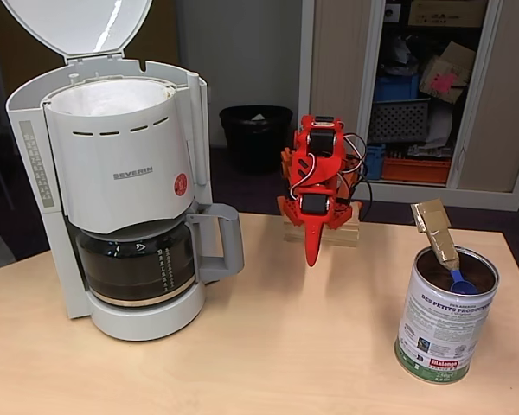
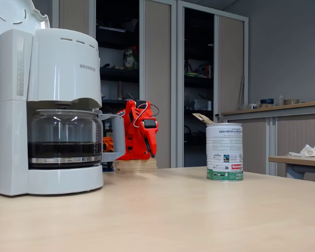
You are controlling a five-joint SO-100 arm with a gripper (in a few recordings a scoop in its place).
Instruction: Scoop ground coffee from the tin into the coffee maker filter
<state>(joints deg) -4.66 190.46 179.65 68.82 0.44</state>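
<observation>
Bare table [image 1: 311, 346] between coffee machine [image 1: 125, 190] and tin [image 1: 445, 316]; open lid [image 1: 78, 26] tilted back behind the basket; handle [image 1: 437, 229] sticking from tin.

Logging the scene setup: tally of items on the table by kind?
Coffee machine: 1
Carafe: 1
Tin: 1
Scoop in the tin: 1
Red arm on its wooden base: 1
Total: 5
</observation>
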